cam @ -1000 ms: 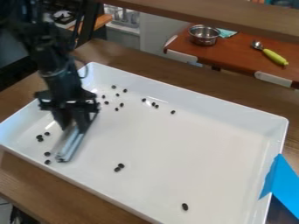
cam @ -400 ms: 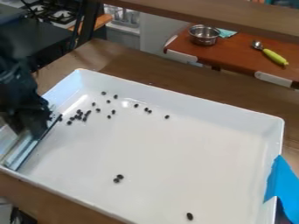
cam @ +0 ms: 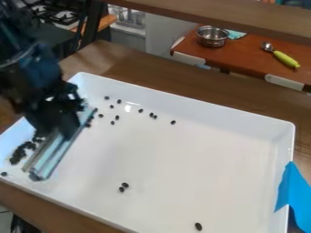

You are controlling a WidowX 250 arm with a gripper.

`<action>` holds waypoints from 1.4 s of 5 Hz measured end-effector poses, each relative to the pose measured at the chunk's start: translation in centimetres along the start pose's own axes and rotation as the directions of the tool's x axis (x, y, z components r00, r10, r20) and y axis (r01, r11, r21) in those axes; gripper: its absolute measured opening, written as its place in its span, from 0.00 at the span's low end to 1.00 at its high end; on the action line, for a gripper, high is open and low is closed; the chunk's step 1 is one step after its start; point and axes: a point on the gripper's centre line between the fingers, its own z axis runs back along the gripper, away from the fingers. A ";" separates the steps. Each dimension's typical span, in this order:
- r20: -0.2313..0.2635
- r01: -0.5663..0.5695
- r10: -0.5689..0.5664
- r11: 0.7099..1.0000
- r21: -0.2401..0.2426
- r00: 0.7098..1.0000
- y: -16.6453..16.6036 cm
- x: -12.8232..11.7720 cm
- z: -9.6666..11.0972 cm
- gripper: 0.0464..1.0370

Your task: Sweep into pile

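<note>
The gripper (cam: 59, 126) points downward over the left side of the white tray (cam: 182, 159), apparently clamped on the upper edge of a slanted sweeping blade (cam: 53, 157). Small dark beans (cam: 18, 153) are clustered left of the blade; others lie scattered to its right.

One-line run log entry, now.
end effector: holding silver bar | bar: in white tray | dark bits: clustered image-left of bar | stray bits: scattered image-right

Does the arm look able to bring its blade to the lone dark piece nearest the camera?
Probably; only a pair of pieces lies roughly between the blade and that piece, though the arm may fall short.
</note>
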 end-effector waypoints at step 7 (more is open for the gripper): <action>0.070 -0.079 0.080 0.997 -0.016 0.994 -20.0 0.0 -12.2 0.33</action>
